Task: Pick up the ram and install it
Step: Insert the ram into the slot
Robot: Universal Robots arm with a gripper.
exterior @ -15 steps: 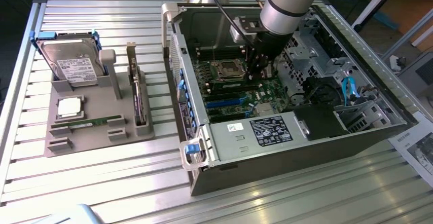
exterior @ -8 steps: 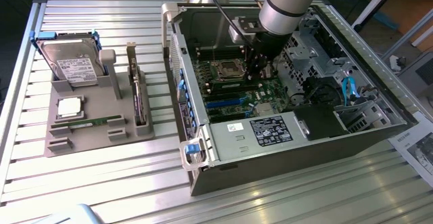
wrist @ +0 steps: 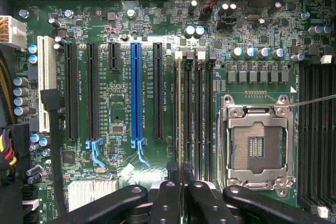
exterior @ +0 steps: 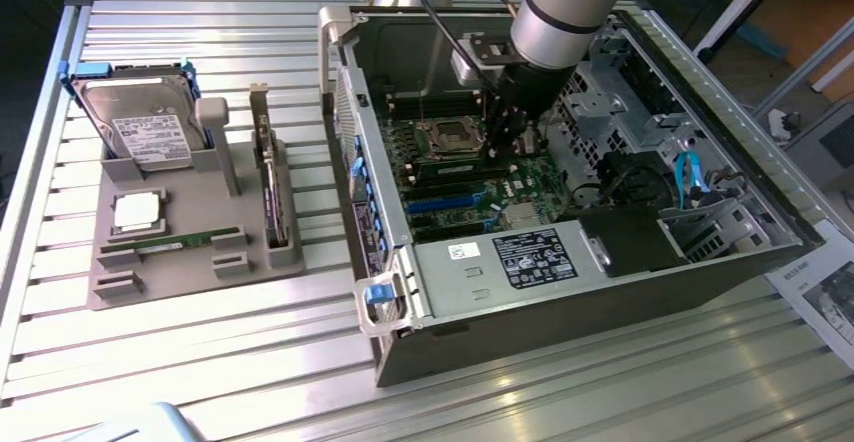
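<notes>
- Pinching the ram [wrist: 180, 119] by its upper edge: pincer [wrist: 182, 184] pressed nearly together on it. The board is edge-on and lined along a memory slot straight below the pincer. Seated or not, cannot tell.
- Handling, judged: light, stiff, thin, brittle. Best held on the bare long edge at mid-length, off chips and contacts.
- Edges: processor socket [wrist: 257, 140] close on one side of the pincer, blue expansion slot [wrist: 136, 93] further off on the other.
- Room: case wall [exterior: 358, 122] and drive cage stand clear of the pincer; free way is upward.
</notes>
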